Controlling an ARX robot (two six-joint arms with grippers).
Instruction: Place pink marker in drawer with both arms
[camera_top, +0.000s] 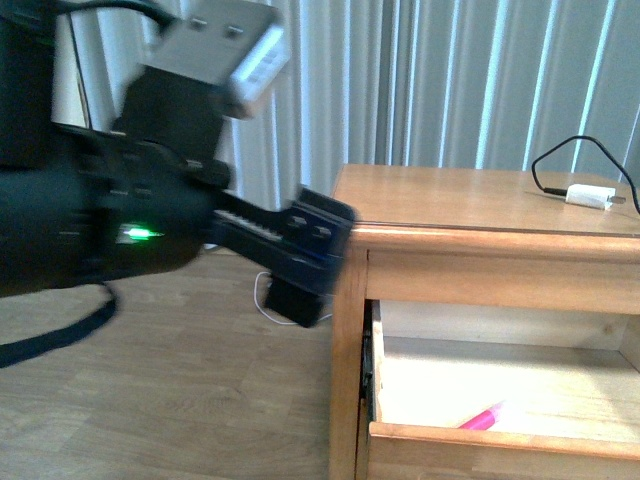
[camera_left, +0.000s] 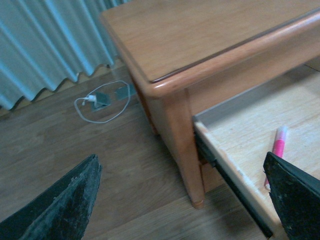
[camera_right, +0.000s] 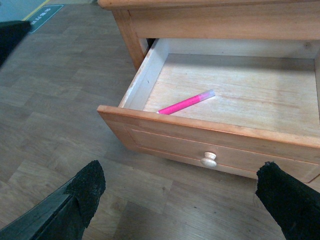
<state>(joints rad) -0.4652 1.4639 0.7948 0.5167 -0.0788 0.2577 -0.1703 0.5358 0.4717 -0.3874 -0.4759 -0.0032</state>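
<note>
Grey wood-grain flooring (camera_right: 60, 100) surrounds the honey-coloured cabinet (camera_top: 450, 200), and you see its drawer (camera_right: 210, 135) standing open. On its pale, smooth boards the pink marker (camera_right: 186, 102) lies flat, a slim cylinder set diagonally (pale tip toward the back). Your left gripper (camera_left: 181, 162) and right gripper (camera_right: 180, 172) both gape, empty.

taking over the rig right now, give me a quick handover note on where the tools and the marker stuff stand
Left tool: open, empty, over the floor by the nightstand's front corner.
Right tool: open, empty, in front of the drawer, out from its knob.
Pink marker: lying flat on the drawer floor, free of both tools.
Drawer: pulled out.
Done: the marker is in the drawer.
Left: probably only backing both arms away. If the drawer should be shut, push its front in with the right tool.
</note>
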